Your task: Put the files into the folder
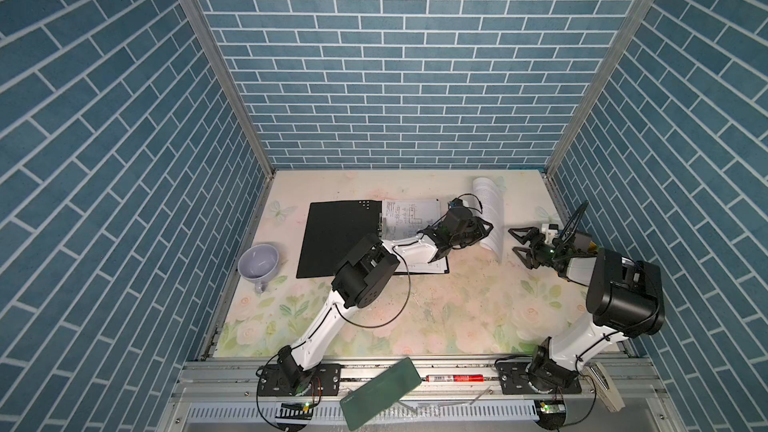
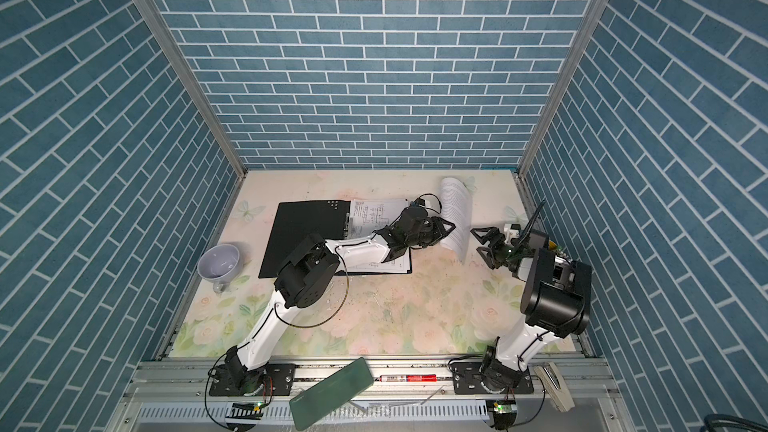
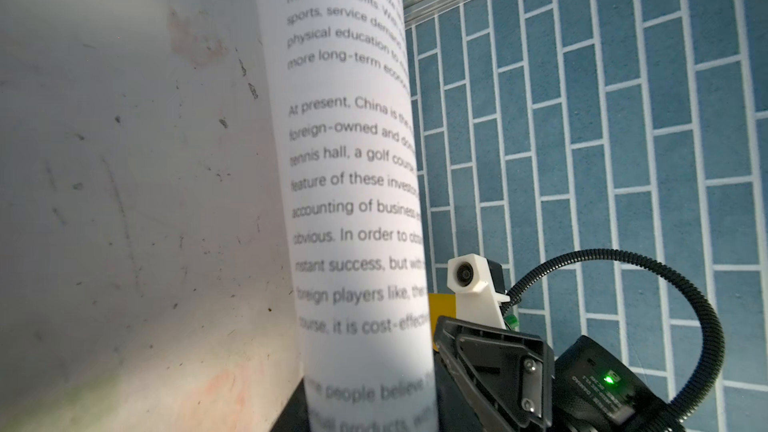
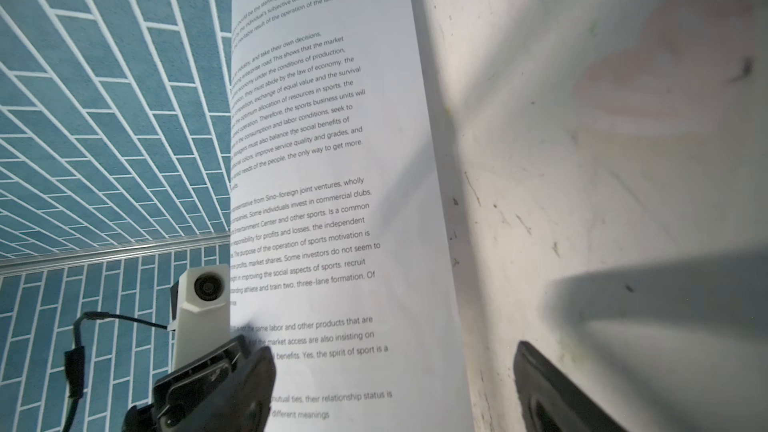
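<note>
**Top views, bimanual cell.** Flat floral-print table (image 1: 415,317): 1 off.

**Arms, 2 off.**
- L arm (image 1: 320,322) rises from its front base. The elbow is bent above the open flat rectangular black-lined folder (image 1: 336,238), w/ the forearm reaching across it to the right.
- L gripper (image 1: 480,233) is level, jaws pinching the curled white paper sheet of dense printed text (image 1: 492,205).
- R arm (image 1: 582,338) has a steep upper link and a high elbow, w/ the forearm folded back toward centre.
- R gripper (image 1: 513,240) is level, jaws spread wide. Its tips are just beside the text sheet on the right, not touching, and hold nothing.

**Folder, 1 off.** It lies open, left of centre.

**Sheets seen, 2.**
- White paper sheet w/ black line drawings (image 1: 409,216) lies flat on the folder's right half, partly under the L forearm. Whether more sheets lie beneath cannot be told.
- Text sheet stands bowed off the folder, to its right. One long edge meets the table in the R wrist view.

**Other items, 1 ea.**
- Dark green flat slab (image 1: 380,392) lies askew on the front rail, between the arm bases.
- Lilac handled cup (image 1: 257,261) sits at the table's left edge, apart from the folder.
- Red-and-white pen-like stick (image 1: 455,378) lies along the rail.
</note>
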You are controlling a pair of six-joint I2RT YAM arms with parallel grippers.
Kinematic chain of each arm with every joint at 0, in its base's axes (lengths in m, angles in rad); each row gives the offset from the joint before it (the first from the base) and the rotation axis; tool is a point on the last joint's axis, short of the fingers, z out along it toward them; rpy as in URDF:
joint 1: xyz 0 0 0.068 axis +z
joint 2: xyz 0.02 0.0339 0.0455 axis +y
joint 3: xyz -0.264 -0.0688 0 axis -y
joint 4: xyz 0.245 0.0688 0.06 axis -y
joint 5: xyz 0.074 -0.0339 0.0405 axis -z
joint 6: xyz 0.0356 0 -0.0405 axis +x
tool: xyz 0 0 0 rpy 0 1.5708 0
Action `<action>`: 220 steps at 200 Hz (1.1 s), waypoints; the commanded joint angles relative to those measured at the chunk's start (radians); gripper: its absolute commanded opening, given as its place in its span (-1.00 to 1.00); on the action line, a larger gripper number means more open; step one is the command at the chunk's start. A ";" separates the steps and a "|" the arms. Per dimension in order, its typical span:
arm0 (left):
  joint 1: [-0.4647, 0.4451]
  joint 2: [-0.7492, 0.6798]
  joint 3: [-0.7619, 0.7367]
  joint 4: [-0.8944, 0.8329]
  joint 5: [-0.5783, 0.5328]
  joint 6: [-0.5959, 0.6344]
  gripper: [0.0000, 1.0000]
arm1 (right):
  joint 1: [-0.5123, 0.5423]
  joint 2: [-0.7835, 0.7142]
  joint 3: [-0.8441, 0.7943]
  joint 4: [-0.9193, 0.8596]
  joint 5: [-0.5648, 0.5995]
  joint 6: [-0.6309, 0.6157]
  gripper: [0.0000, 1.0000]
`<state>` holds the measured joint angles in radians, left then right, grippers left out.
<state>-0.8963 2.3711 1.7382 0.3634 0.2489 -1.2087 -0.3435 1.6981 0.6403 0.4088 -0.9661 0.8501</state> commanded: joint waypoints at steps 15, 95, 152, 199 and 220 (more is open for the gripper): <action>-0.004 -0.050 0.015 0.058 0.006 -0.017 -0.20 | -0.003 0.027 -0.018 0.042 -0.047 0.077 0.80; -0.010 -0.050 0.024 0.117 0.017 -0.051 -0.21 | -0.002 0.085 -0.058 0.460 -0.109 0.344 0.85; -0.012 -0.050 0.029 0.144 0.018 -0.072 -0.22 | -0.002 0.141 -0.065 0.638 -0.135 0.453 0.81; -0.013 -0.041 0.034 0.177 0.020 -0.097 -0.23 | 0.000 0.153 -0.057 0.647 -0.140 0.453 0.81; -0.015 -0.043 0.033 0.183 0.022 -0.100 -0.23 | 0.001 0.155 -0.052 0.682 -0.149 0.479 0.83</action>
<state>-0.9051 2.3669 1.7462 0.5064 0.2588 -1.3022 -0.3431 1.8339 0.5934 1.0298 -1.0843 1.2625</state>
